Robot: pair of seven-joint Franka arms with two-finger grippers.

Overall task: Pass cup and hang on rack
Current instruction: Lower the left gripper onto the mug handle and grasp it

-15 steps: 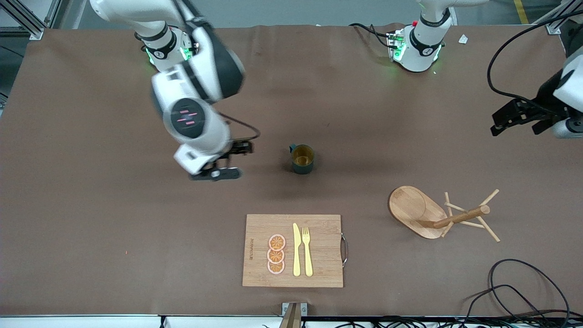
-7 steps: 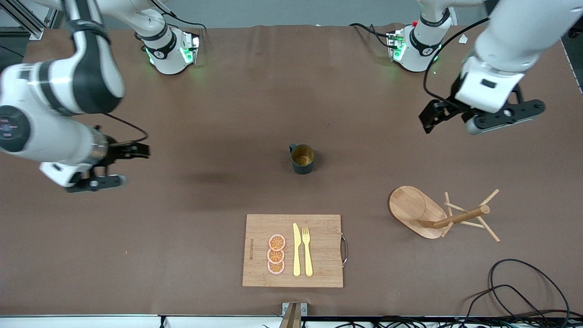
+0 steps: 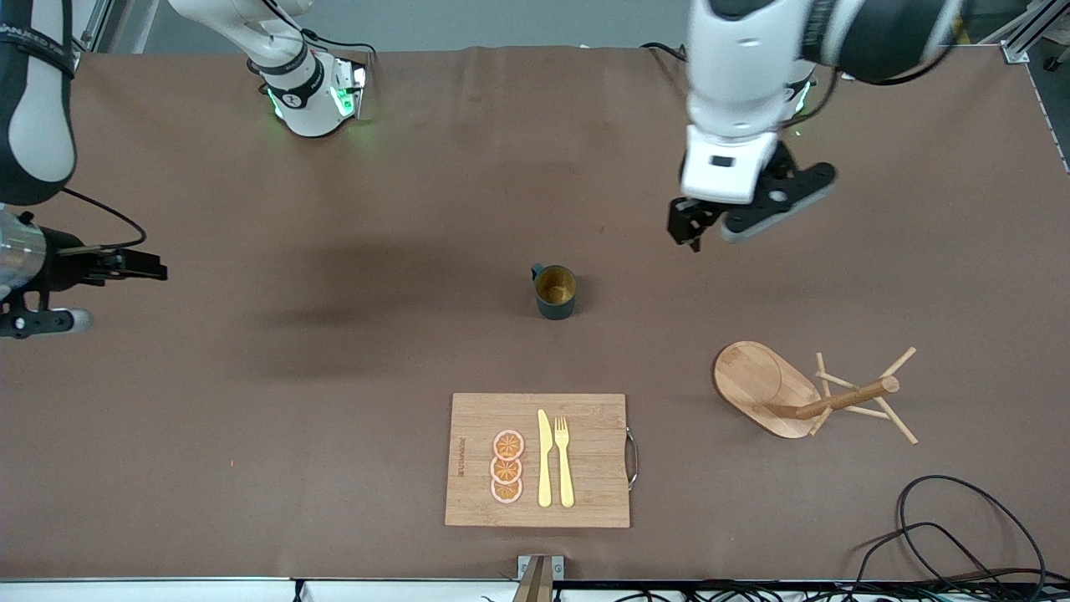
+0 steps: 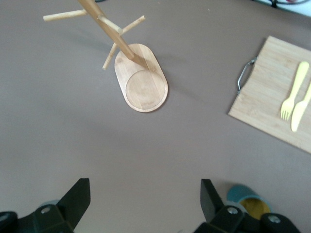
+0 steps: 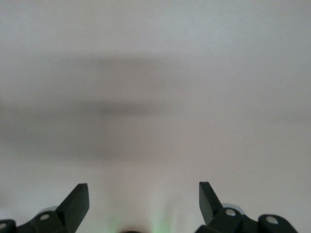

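At the desk's middle the cup [image 3: 554, 292] stands free — left gripper [image 3: 687, 224] above, right gripper [image 3: 125, 266] at the edge, both fingers apart; an off-centre grasp could tip it.

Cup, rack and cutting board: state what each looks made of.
Cup: probably glazed ceramic, though enamel or plastic is possible; dark teal outside, glossy yellowish-brown inside.
Rack: light unpainted wood, with visible grain on its oval base and thin pegs.
Cutting board: likely bamboo, pale with fine strip grain; its side handle looks metal.
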